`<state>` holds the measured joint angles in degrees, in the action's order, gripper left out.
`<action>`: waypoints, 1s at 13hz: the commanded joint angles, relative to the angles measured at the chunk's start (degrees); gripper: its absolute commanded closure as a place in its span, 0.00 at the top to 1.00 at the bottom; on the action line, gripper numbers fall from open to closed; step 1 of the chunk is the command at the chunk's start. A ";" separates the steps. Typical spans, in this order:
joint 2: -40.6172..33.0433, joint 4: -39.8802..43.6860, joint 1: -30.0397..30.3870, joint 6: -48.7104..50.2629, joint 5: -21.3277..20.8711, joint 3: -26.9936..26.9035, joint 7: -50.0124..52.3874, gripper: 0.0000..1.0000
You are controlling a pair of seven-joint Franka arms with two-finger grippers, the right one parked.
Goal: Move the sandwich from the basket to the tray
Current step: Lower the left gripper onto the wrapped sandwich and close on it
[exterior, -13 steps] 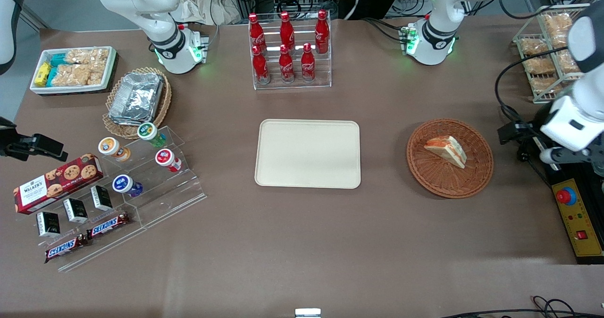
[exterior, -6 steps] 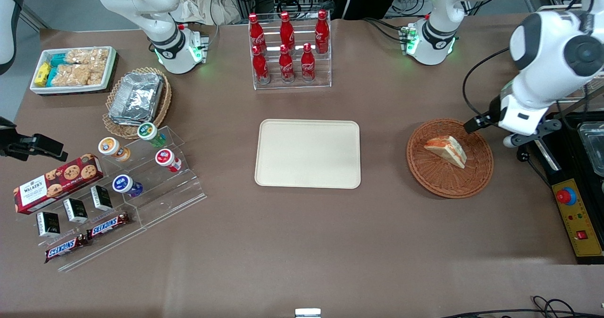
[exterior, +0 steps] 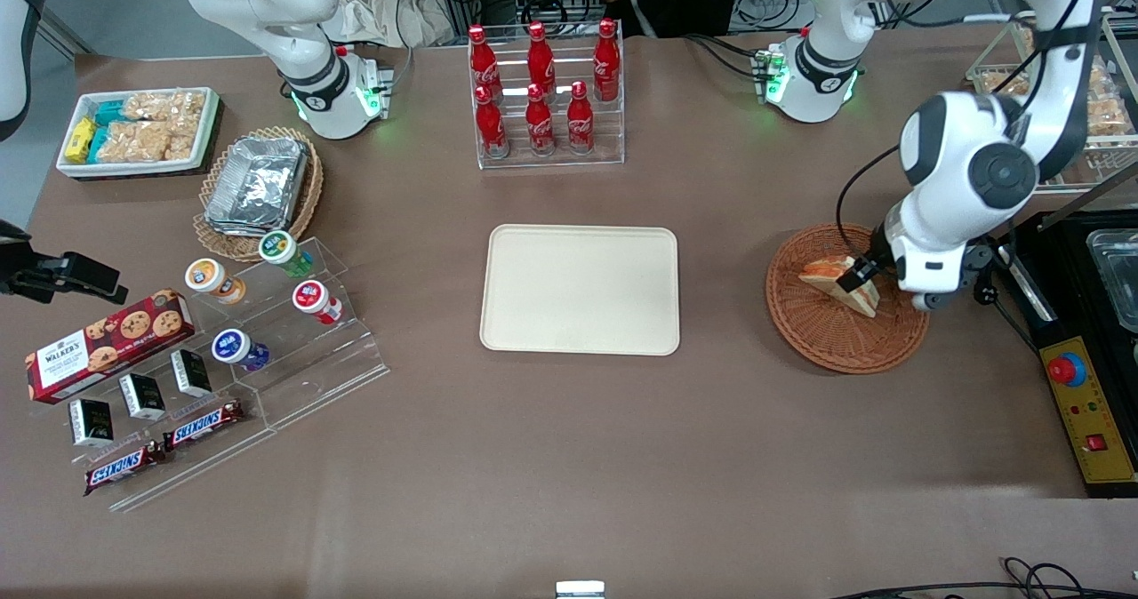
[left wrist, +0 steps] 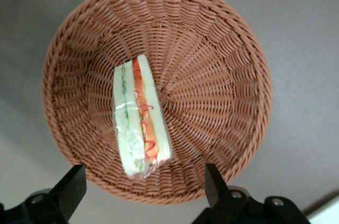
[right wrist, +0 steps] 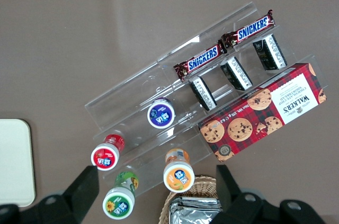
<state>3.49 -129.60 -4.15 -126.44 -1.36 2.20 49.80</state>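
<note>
The end effector hovers over the basket, fingers spread apart. The sandwich lies in the basket beneath it, untouched.

**Hidden and cut off**

In the front view the working arm's wrist covers one edge of the basket and part of the sandwich; the gripper shows there only as a dark tip above the wedge. The wrist view cuts off both fingers at the picture's edge, spread wide on either side of the sandwich. The wire rack of pastries is partly masked by the arm and cropped
</note>
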 commanded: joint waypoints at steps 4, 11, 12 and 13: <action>1.00 -7.50 0.45 -8.74 0.22 -0.09 3.29 0.99; 0.56 -10.77 0.63 -15.07 -0.31 -0.27 8.55 0.23; 0.12 -9.63 0.63 -14.37 -0.31 -0.27 8.56 0.06; -1.10 -8.14 0.63 -12.54 -0.31 -0.27 8.30 0.00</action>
<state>5.14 -139.29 -3.61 -141.00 -1.35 1.90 56.96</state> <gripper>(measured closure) 0.533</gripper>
